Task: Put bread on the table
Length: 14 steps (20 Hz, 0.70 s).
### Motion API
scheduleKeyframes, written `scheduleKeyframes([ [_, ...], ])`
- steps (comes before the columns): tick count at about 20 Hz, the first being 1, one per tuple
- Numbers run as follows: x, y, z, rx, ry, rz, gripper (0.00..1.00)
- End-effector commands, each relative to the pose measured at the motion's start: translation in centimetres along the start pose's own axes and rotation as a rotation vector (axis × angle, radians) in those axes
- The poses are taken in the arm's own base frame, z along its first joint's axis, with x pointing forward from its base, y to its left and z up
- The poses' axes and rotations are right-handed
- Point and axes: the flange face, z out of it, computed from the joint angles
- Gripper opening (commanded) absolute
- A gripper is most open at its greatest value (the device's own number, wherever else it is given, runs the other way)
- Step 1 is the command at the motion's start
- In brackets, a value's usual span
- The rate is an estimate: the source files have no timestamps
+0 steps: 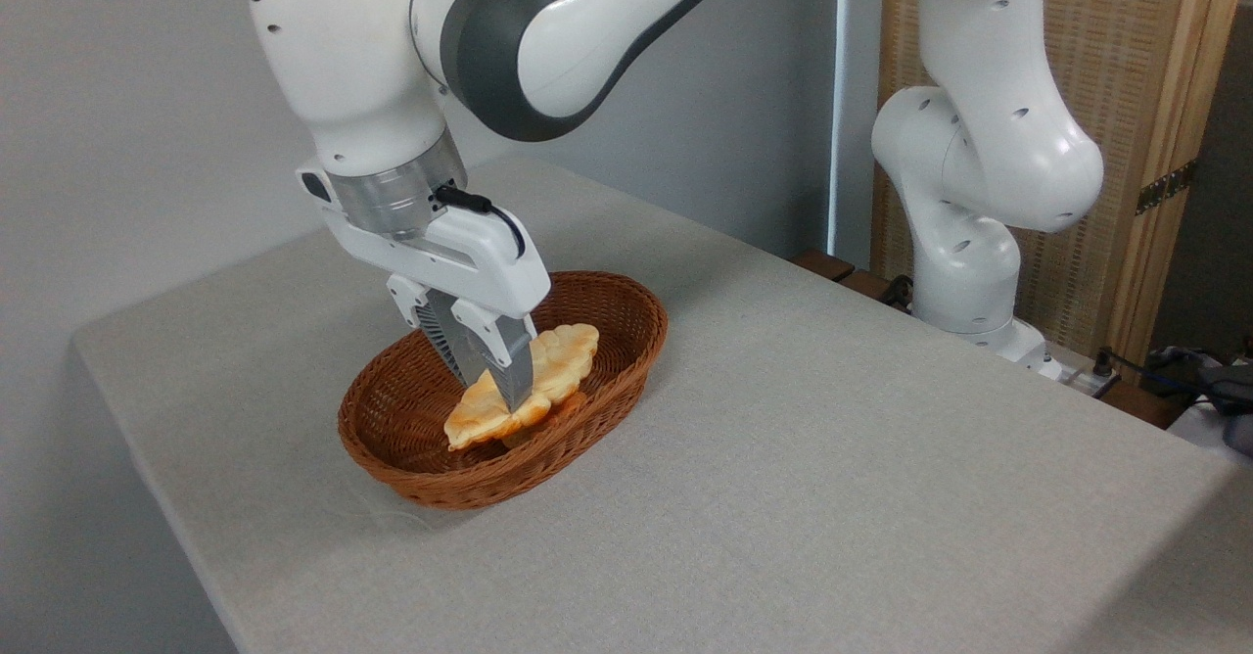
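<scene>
The bread (560,358), a pale leaf-shaped pastry with golden-orange edges, sits tilted inside the brown wicker basket (468,490), its right end raised toward the far rim. My gripper (492,392) reaches down into the basket from above and is shut on the bread near its middle. One finger (513,365) shows in front of the bread, while the other is partly hidden behind it. The table (842,458), covered in light grey-beige cloth, carries the basket on its left half.
The white base and lower links of the arm (964,243) rise at the table's far right edge. Behind it stands a wooden-framed woven screen (1126,96). Cables and dark items (1214,380) lie off the table at the right.
</scene>
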Motion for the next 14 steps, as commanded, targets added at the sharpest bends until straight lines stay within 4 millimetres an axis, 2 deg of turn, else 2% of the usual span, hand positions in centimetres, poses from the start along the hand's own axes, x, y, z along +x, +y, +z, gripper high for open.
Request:
scheduleKeyframes([
  [1,-2.2,-1.1,-2.8,0.016,0.014,0.017,0.51],
  [4,-3.9,-2.5,-3.9,0.016,0.012,0.028,0.51],
  [8,-5.5,-3.6,-5.4,0.110,-0.024,0.041,0.52],
  [11,-6.2,-4.9,-5.3,0.135,-0.050,0.062,0.60],
  [12,-6.4,-5.1,-5.4,0.141,-0.055,0.082,0.68],
  [13,-7.2,-6.0,-5.7,0.139,-0.053,0.086,0.90],
  [14,-7.4,-6.1,-5.9,0.139,-0.052,0.088,1.00],
])
